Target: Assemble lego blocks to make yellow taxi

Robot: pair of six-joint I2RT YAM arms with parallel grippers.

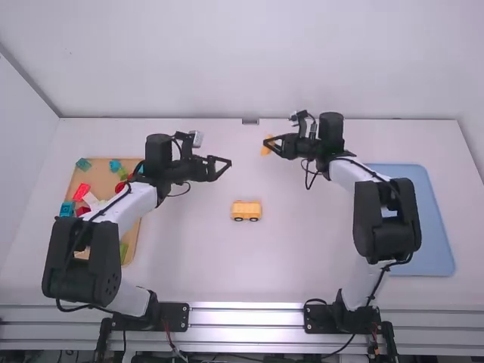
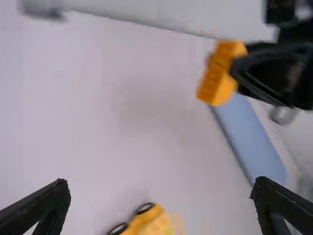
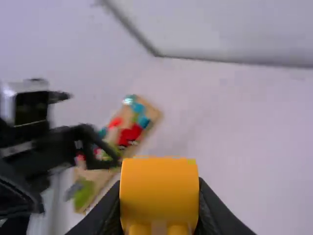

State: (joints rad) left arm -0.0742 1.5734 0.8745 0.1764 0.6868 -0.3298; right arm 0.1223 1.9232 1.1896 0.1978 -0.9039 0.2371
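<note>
Yellow taxi, partly built, standing upright on its dark wheels at the middle of a white table. Two robot arms reach away from the camera, one on either side of it.

How far along: the low body and wheels are together, so the build looks well under way. Still to come, I would judge, is the upper part, since nothing cab-like rises from the body. One orange-yellow block is off the car, held in the air by the right gripper (perhaps it is the cab or roof piece; its exact role I cannot tell). Seating it squarely and pressing it home seems the likely work left, and a light car on wheels could roll or tip under that push. More blocks in red, teal and green lie on a wooden board at the left of the table; whether any is needed is unclear.

Where things lie: the left gripper has its fingers spread wide, with nothing between them. The right gripper's fingers are closed against the two sides of the orange-yellow block, which sits at their tips. The taxi touches neither pair: it rests on the table between the arms, nearer the camera than both grippers, clear of the left fingers and well apart from the right ones.
</note>
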